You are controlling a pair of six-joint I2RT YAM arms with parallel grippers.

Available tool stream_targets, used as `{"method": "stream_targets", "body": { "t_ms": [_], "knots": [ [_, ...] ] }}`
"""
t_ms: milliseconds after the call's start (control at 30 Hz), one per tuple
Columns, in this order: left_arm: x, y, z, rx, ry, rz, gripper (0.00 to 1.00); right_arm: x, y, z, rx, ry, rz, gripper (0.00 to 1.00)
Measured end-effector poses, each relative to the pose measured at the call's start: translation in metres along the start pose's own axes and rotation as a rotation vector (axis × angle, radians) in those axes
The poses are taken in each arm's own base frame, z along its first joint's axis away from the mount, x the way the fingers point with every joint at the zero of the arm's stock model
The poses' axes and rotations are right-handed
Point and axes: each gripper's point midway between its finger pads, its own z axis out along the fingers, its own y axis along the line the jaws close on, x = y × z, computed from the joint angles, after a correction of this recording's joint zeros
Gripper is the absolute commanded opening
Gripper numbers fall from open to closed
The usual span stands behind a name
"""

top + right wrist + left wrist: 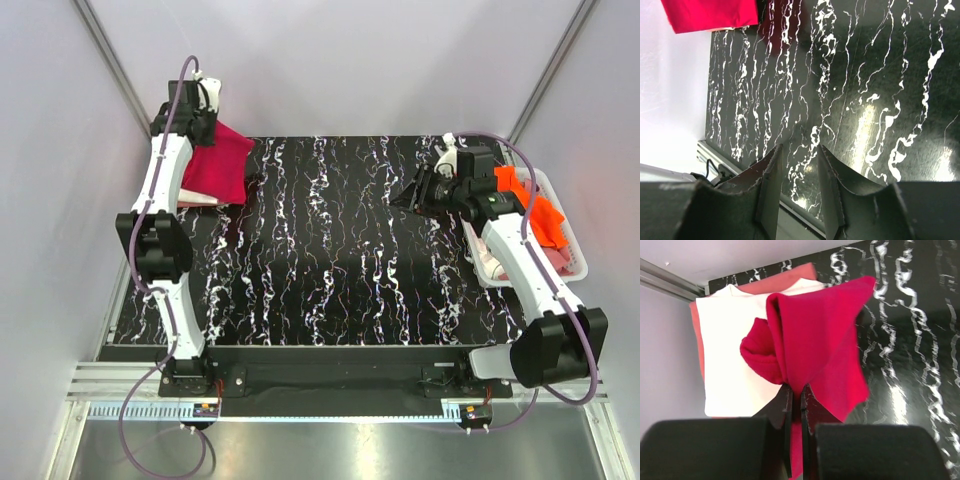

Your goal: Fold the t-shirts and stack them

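At the far left corner of the tabletop, the left tool (795,390) is closed tightly on a crimson-red soft cloth t-shirt (815,340). A pinch of the cloth sits between its two black fingers (777,407), which show almost no gap. The cloth is gathered at this grip and spreads away from it in loose folds, with one rounded bunch on the left side. In the top view the same shirt (218,165) hangs just beside the left tool (207,118) and covers a part of the stack under it.

Under the red shirt lies a white folded t-shirt (730,355), flat and square. It rests on a salmon-pink t-shirt (697,340), of which only a narrow border shows at the left and far sides. This stack sits on the black tabletop with white marble-like veins (330,260), near the grey wall.

Over the right part of the tabletop, the right tool (797,150) hangs with its fingers a narrow gap apart, and nothing is between them. From above, this tool (415,195) points toward the middle. Just beside the right arm stands a white perforated plastic basket (575,255) at the right edge. A bright orange t-shirt (530,205) lies over its rim, and a pale pink cloth (560,262) is inside.
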Motion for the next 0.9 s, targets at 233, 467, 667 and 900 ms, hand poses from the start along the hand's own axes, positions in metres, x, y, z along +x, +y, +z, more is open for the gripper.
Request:
{"method": "stream_targets", "body": {
  "t_ms": [233, 467, 667, 900],
  "knots": [
    [0.023, 0.038, 0.039, -0.044, 0.051, -0.008, 0.0, -0.008, -0.005, 0.014, 0.009, 0.018, -0.003, 0.41],
    [0.03, 0.061, 0.036, -0.034, 0.046, -0.034, 0.0, -0.009, -0.008, 0.017, 0.014, 0.022, -0.008, 0.41],
    [0.031, 0.05, 0.006, -0.003, 0.043, -0.031, 0.0, -0.01, -0.01, 0.017, 0.018, 0.021, -0.007, 0.41],
    [-0.009, 0.051, -0.044, -0.009, -0.075, -0.019, 0.0, -0.011, -0.011, 0.017, 0.019, 0.018, -0.007, 0.41]
  ]
}}
